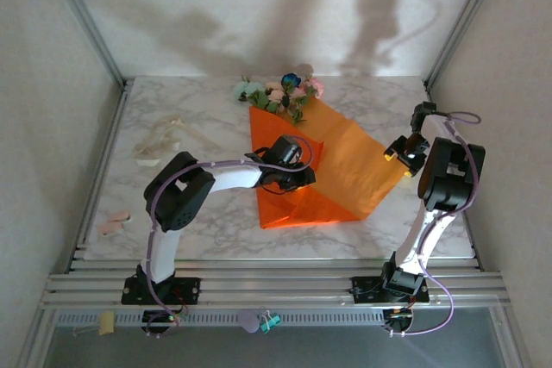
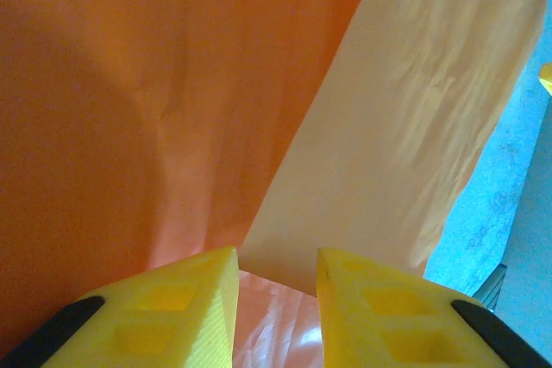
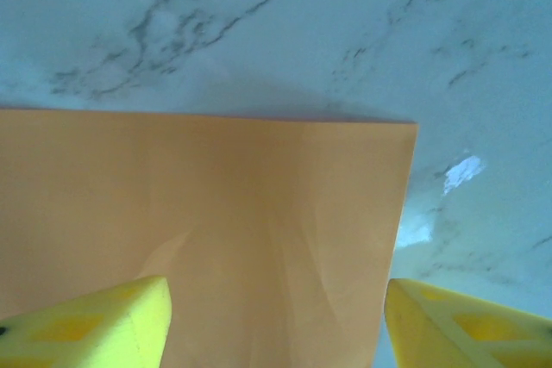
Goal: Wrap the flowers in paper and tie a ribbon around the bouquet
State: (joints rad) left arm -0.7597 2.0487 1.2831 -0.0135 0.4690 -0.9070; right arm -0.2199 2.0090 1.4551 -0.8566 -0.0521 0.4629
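Note:
The orange paper [image 1: 345,161] lies spread on the marble table, its left part folded over into a darker layer. The flowers [image 1: 280,92] poke out past its far edge, pink, whitish and blue blooms showing. At the left the cream ribbon [image 1: 159,140] lies loose. My left gripper [image 1: 302,170] hovers low over the fold, closing; in the left wrist view [image 2: 276,299] a pale flap edge of the paper [image 2: 129,84] runs between the yellow fingers. My right gripper [image 1: 395,157] is open wide [image 3: 276,325] over the paper's right corner [image 3: 216,204].
Two small pinkish pieces [image 1: 112,221] lie near the table's left edge. Bare marble [image 3: 259,32] lies beyond the paper's right corner. Metal frame posts stand at the back corners. A rail [image 1: 276,286] runs along the front edge, with clips [image 1: 259,322] hanging below it.

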